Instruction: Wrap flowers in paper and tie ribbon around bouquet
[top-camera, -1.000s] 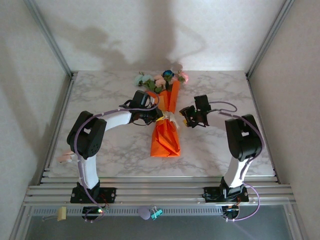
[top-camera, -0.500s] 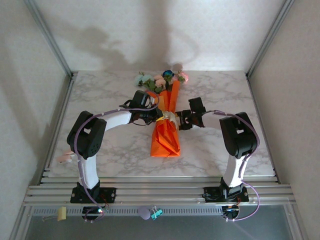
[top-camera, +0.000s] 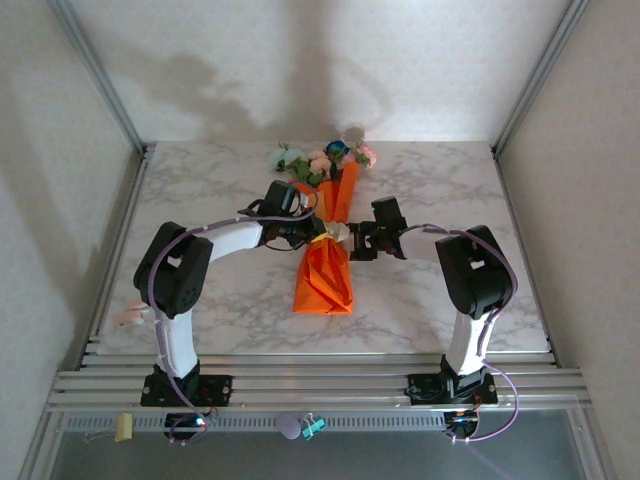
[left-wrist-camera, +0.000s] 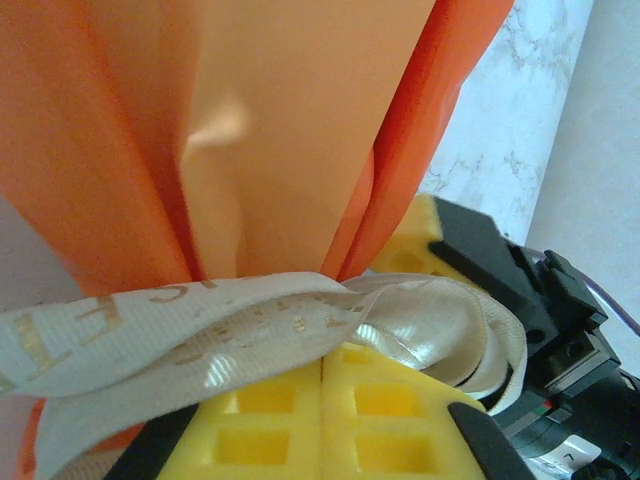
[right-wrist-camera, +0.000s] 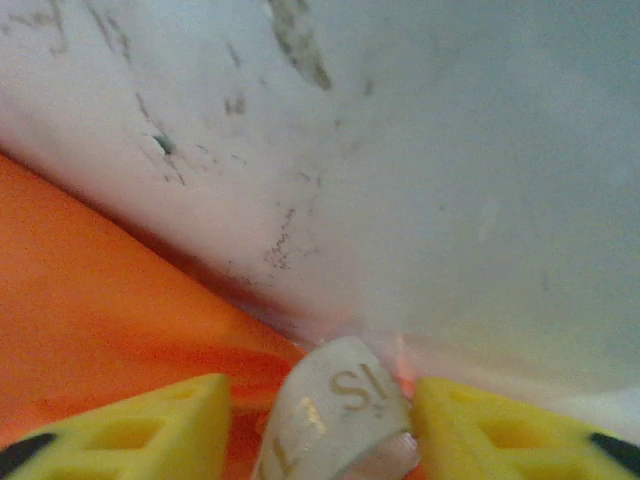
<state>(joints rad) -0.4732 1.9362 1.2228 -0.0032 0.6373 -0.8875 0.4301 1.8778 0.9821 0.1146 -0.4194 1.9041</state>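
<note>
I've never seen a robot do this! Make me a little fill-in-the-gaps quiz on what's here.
1. The paper round the flowers is ___.
2. The left pincer has its yellow fingers pressed ___.
3. A loop of ___ sits between the fingers of the right pincer.
4. The table has a ___ pattern.
Missing words: orange; together; ribbon; marble.

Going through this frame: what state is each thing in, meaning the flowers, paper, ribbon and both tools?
flowers: wrapped, blooms poking out of the far end.
paper: wrapped round the stems, gathered at the waist, flared at the near end.
ribbon: across the gathered waist; knotted or not, cannot tell.
left tool: shut, ribbon lying across its tips.
right tool: jaws apart, a ribbon loop between them.
</note>
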